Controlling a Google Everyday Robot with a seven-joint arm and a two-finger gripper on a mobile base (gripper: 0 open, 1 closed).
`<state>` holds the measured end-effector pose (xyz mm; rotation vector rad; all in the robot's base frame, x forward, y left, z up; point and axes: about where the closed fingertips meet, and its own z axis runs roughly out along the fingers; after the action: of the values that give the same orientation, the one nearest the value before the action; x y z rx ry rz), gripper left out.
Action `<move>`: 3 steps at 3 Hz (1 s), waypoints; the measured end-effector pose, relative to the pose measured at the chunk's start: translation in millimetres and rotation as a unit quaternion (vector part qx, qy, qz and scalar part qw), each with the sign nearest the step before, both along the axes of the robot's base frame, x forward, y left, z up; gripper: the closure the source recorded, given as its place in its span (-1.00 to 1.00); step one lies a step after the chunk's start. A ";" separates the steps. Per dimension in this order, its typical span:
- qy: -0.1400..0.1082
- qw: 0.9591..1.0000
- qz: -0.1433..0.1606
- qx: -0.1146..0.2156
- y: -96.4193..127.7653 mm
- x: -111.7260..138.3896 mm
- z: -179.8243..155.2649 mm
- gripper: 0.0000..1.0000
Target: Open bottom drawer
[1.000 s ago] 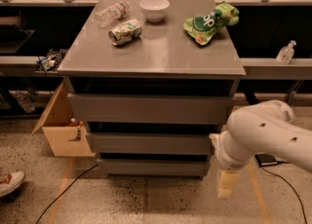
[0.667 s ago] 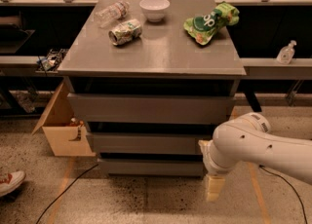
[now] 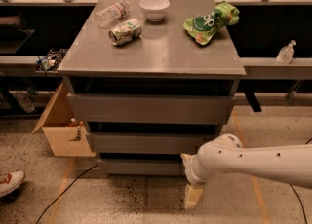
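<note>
So quick update on the arm: over the last second the gripper (image 3: 193,199) has swung in from the right and dropped lower. It now hangs down near the floor, just in front of the right end of the bottom drawer (image 3: 141,166). Nothing else has budged, and all three drawer fronts sit where they were, so as far as I can judge the drawer isn't open yet and this is the approach, not the pull. I honestly can't tell if the gripper is open or closed from this angle, and I can't see anything in it. The bottom drawer is the lowest and narrowest front on the grey cabinet (image 3: 156,57), tucked right under the middle drawer (image 3: 146,142) and just above the speckled floor. Its far right end is hidden behind the white wrist. Its long axis runs left to right across the picture, dead level, and its flat face points straight at the camera, so I'd guess it slides out toward us. No handle on it that I can see, so my bet is the gripper needs to catch the top edge or the dark gap above it. The bowl (image 3: 154,9) and can (image 3: 125,31) up top sit undisturbed.
</note>
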<state>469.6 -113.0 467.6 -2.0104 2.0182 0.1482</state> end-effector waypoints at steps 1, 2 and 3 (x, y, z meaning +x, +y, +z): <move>0.000 1.000 0.000 0.000 0.0 0.0 0.0 -1.00; 0.013 1.000 0.012 0.021 0.4 18.7 -27.5 -1.00; 0.012 0.999 0.020 0.039 -3.7 45.3 -69.7 -1.00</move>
<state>514.9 -116.7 398.0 -2.0111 1.9563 0.2574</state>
